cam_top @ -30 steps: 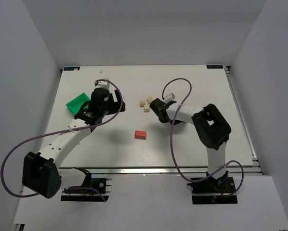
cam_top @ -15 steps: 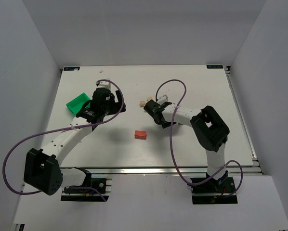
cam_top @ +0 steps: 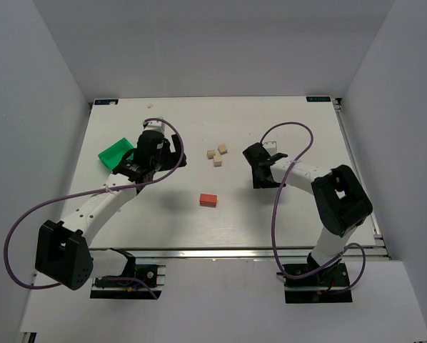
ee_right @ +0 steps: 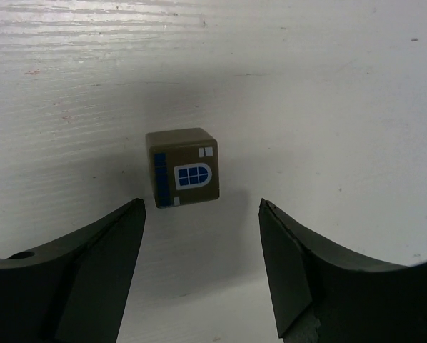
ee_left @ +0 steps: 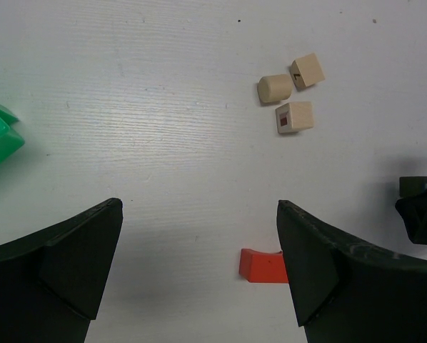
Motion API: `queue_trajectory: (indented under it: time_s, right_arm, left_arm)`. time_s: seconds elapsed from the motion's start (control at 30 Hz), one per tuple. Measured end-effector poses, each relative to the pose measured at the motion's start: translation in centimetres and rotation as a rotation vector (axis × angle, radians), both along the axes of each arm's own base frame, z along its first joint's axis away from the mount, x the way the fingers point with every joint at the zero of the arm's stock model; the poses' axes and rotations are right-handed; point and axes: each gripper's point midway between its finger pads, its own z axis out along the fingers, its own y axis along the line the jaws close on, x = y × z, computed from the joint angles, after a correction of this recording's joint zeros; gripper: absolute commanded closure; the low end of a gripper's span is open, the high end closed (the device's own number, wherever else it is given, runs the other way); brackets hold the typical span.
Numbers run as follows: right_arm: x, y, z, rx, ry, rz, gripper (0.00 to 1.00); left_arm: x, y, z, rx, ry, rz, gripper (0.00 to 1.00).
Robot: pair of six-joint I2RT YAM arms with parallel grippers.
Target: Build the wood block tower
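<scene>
Right gripper [ee_right: 201, 214] hangs low over the table [cam_top: 306, 128], jaws parted and holding nothing. The grey-brown cube [ee_right: 183, 167], with a blue window printed on its top face, sits flat just beyond the fingertips and touches neither one. It is probably lined up this way so the jaws can close on its two side faces. In the top view the wrist hides the cube. Left gripper [ee_left: 199, 207] is spread wide and empty, parked beside the green bin [cam_top: 115, 152], likely waiting clear of the work. No tower yet. The red-orange block [cam_top: 208, 199] lies alone mid-table between the arms, a sensible spot for a base since both arms can reach it. Three beige pieces [cam_top: 215, 154], two cubes and a short cylinder, cluster farther back, apart from it. The table is white board with faint streaks and is well lit. Plain pale walls [cam_top: 213, 43] enclose it on three sides.
</scene>
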Motion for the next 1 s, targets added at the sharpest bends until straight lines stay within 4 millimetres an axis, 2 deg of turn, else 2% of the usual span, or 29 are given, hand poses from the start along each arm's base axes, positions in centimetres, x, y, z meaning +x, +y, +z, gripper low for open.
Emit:
queue_trajectory:
  time_s: [0.17, 0.2, 0.27, 0.3, 0.4, 0.5, 0.6, 0.73, 0.87, 1.0]
  right_arm:
    - [0.9, 0.7, -0.6, 0.093, -0.011, 0.018, 0.38]
    - [1.3, 0.9, -0.5, 0.108, -0.018, 0.023, 0.44]
    - [1.9, 1.0, -0.4, 0.123, -0.032, 0.033, 0.50]
    - [2.1, 1.1, -0.4, 0.131, -0.036, 0.036, 0.60]
    - [2.5, 1.1, -0.3, 0.138, -0.047, 0.043, 0.76]
    - [2.7, 1.0, -0.2, 0.131, -0.049, 0.072, 0.81]
    - [2.3, 1.6, 0.7, 0.144, -0.063, 0.190, 0.82]
    - [0.0, 4.2, 3.9, 0.205, -0.136, 0.518, 0.82]
    - [-2.0, 9.5, 9.7, 0.311, -0.316, 0.887, 0.81]
    - [-4.8, 14.0, 13.7, 0.390, -0.456, 1.183, 0.78]
  left_arm:
    - [0.0, -0.2, 0.1, -0.003, 0.000, -0.010, 0.02]
    - [0.0, -0.2, 0.2, -0.004, -0.001, -0.015, 0.02]
    - [0.0, -0.4, 0.3, -0.008, -0.003, -0.024, 0.02]
    - [0.0, -0.5, 0.4, -0.010, -0.004, -0.030, 0.02]
    - [-0.1, -0.9, 0.5, -0.015, -0.003, -0.051, 0.02]
    - [-0.1, -1.4, 0.4, -0.025, 0.001, -0.085, 0.02]
    - [-0.3, -2.6, 0.5, -0.051, 0.001, -0.152, 0.02]
    - [-1.0, -5.4, 1.2, -0.133, -0.005, -0.305, 0.02]
    - [-2.8, -9.2, 2.5, -0.277, -0.008, -0.505, 0.02]
    - [-4.7, -11.7, 3.4, -0.401, -0.001, -0.646, 0.02]
